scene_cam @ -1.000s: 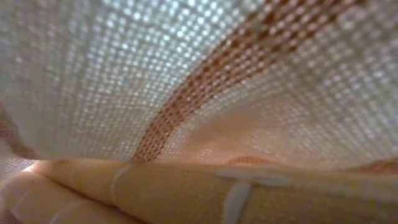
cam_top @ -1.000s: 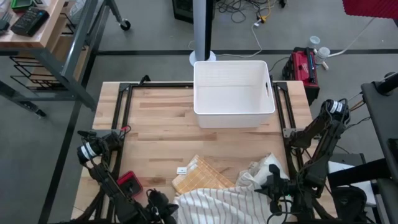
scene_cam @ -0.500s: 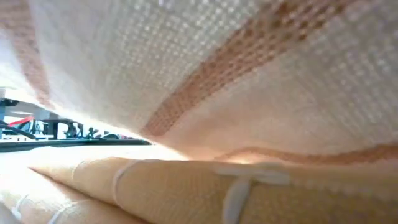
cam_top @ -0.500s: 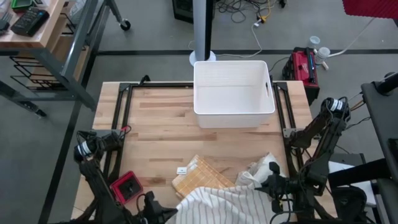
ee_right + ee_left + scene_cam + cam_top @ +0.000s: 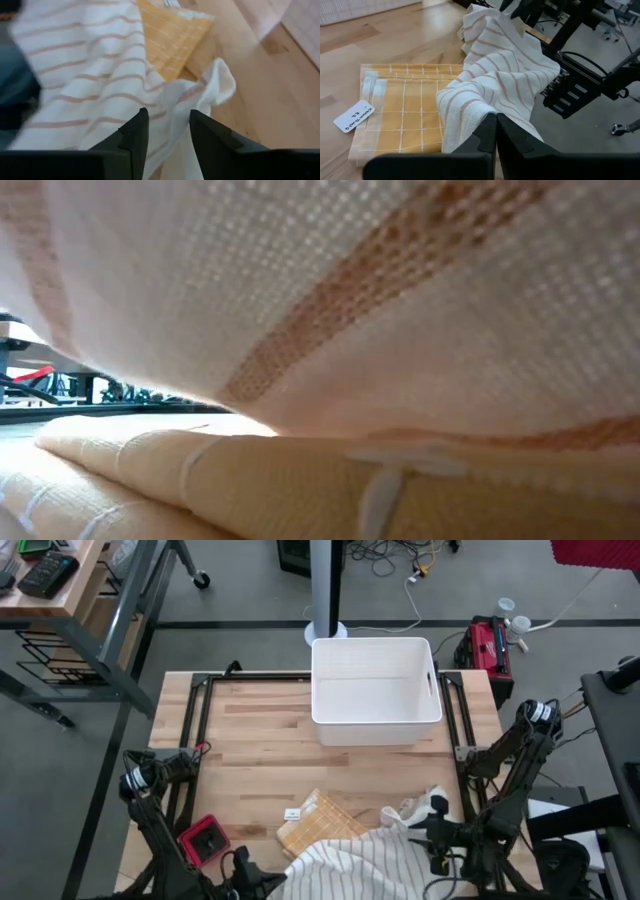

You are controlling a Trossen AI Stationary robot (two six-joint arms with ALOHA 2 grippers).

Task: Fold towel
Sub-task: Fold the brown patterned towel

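Two towels lie at the near edge of a wooden table. A white towel with thin reddish-brown stripes sits crumpled at that edge, partly covering a folded yellow towel with a white grid that has a small white tag beside it. In the low view the striped cloth fills almost the whole picture, draped above the folded yellow one.

The left gripper is at the near left corner of the striped towel, its fingers pressed tightly together on a fold of the cloth. The right gripper is at the towel's far right corner, where the cloth bunches up; its fingers stand apart with a clear gap, striped fabric lying beneath them, and whether they touch it cannot be told.

A white plastic bin stands at the far side of the table, well apart from both towels.
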